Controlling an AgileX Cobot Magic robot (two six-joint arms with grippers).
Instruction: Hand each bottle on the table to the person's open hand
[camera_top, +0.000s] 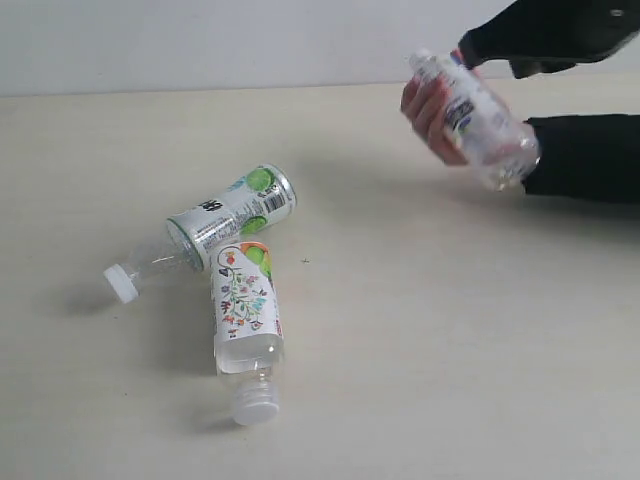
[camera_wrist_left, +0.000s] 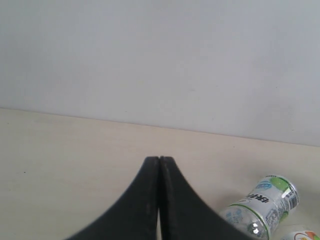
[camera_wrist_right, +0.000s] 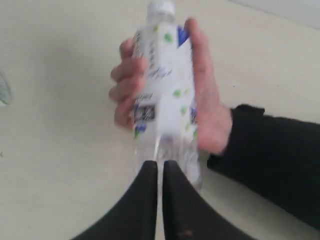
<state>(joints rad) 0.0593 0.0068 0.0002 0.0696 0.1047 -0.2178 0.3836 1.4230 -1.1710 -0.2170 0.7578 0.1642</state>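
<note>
A bare hand (camera_top: 425, 110) on a black-sleeved arm grips the white bottle with purple marks (camera_top: 475, 115) above the table (camera_top: 420, 330) at the far right. My right gripper (camera_top: 470, 48) hovers just above it. In the right wrist view this bottle (camera_wrist_right: 162, 90) sits in the hand (camera_wrist_right: 205, 110) beyond my right gripper (camera_wrist_right: 159, 162), which is shut with only a hairline gap and holds nothing. The green-lime and silver bottle (camera_top: 235, 212) and the white floral bottle (camera_top: 245, 310) lie on their sides, touching. My left gripper (camera_wrist_left: 159, 159) is shut and empty. The pink-red bottle is out of view.
The green-lime bottle (camera_wrist_left: 262, 205) lies off to one side of my left gripper, with a sliver of the floral bottle (camera_wrist_left: 300, 235) beside it. A pale wall (camera_top: 200, 40) runs along the table's far edge. The black sleeve (camera_top: 585, 155) rests over the table's right side.
</note>
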